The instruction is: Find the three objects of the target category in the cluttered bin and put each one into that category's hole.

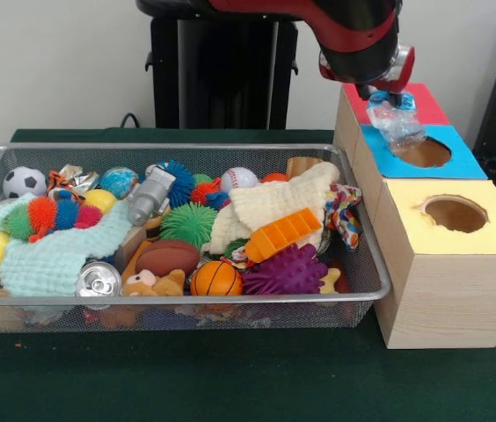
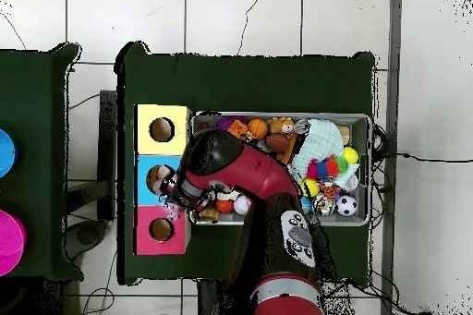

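My gripper [image 1: 383, 92] hangs over the blue-topped wooden box [image 1: 463, 165] at the right. It is shut on a translucent blue and white crinkly wrapper [image 1: 395, 123]. The wrapper dangles just above and behind the blue box's round hole [image 1: 422, 153]. The wire mesh bin [image 1: 178, 301] stands to the left of the boxes and is full of toys. In the overhead view the gripper [image 2: 174, 193] is over the blue box [image 2: 144, 180], and the arm covers part of the bin [image 2: 370, 145]. I see no other such wrapper clearly in the bin.
A red-topped box [image 1: 426, 104] stands behind the blue one and a yellow-topped box [image 1: 494, 236] with a hole [image 1: 455, 214] in front. The bin holds balls, spiky toys, cloths, a silver can [image 1: 98, 280] and a crumpled shiny piece [image 1: 74, 180].
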### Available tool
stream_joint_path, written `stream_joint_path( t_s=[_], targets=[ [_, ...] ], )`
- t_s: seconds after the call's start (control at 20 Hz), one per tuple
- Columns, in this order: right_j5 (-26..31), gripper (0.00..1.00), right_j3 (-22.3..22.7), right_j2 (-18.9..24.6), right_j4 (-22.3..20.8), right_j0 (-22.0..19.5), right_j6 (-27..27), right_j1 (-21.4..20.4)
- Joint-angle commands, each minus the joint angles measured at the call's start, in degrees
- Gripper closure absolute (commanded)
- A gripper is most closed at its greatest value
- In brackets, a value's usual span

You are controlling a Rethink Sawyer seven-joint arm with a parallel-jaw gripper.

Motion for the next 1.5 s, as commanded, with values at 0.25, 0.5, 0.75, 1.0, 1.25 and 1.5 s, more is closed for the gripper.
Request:
stream_joint_path(
  t_s=[0.25, 0.5, 0.75, 1.0, 1.25, 1.5],
  targets=[
    [-4.0, 1.00, 1.6, 7.1, 2.8, -0.9, 5.4, 3.6],
    [-3.5, 1.00, 0.5, 8.1, 2.6, -1.3, 4.5, 4.3],
    [-5.6, 1.00, 0.7, 9.3, 2.2, -2.3, 2.3, 4.8],
    [-7.8, 0.00, 1.6, 9.6, 2.1, -2.6, 1.7, 4.2],
    [-8.2, 0.00, 1.5, 8.6, 0.2, -2.3, 2.2, 2.8],
    [-7.9, 0.00, 3.0, 8.6, 0.6, -1.8, 3.0, 1.2]
  ],
)
